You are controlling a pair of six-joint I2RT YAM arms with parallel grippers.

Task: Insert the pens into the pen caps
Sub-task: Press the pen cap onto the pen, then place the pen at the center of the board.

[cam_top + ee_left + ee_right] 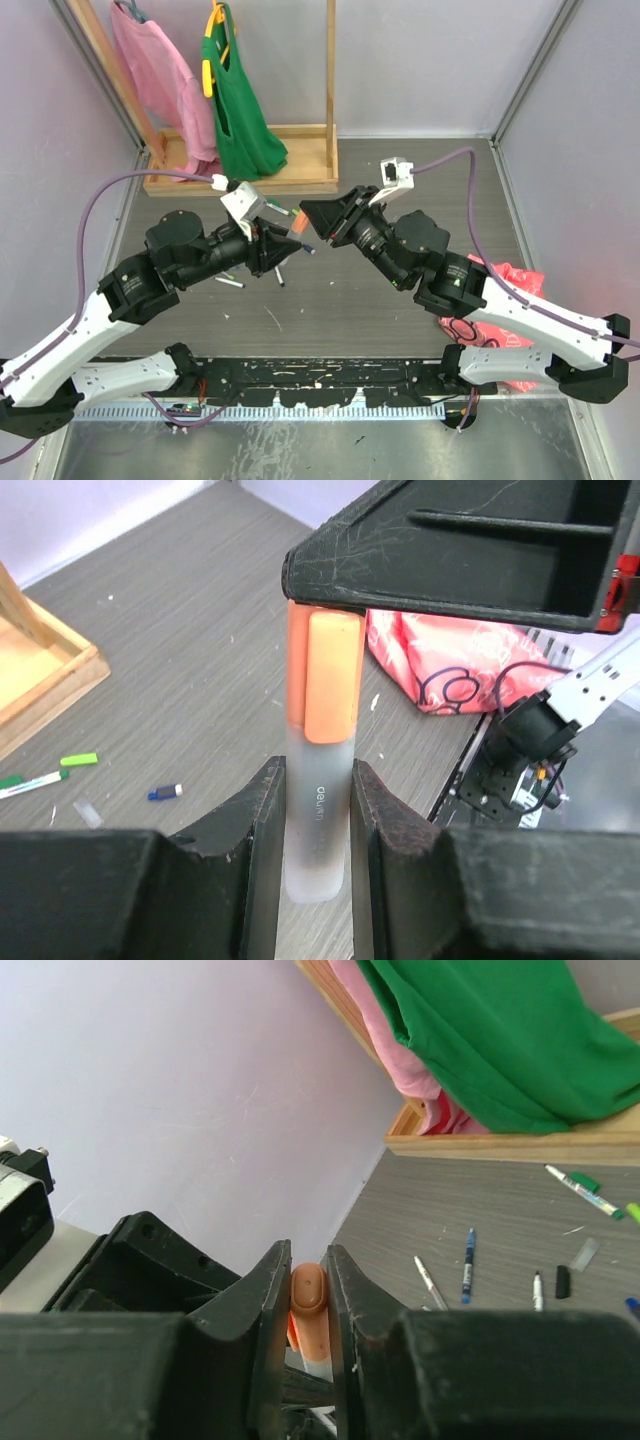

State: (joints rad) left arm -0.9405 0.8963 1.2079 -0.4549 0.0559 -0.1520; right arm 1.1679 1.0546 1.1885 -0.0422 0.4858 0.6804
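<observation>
One line of small white lettering ran lengthwise along the barrel of the frosted grey marker pen (318, 830), just below its orange cap (330, 675). In the left wrist view it was turned sideways and blurred. The first letters looked like "de", and the rest could not be made out. The crumpled pink plastic bag (440, 665) on the table carried a dark looping outline mark, partly folded away, that formed no readable letter or number. The thin white pen with a green end (30, 783), lying farther off, was too small for any print to be read.
</observation>
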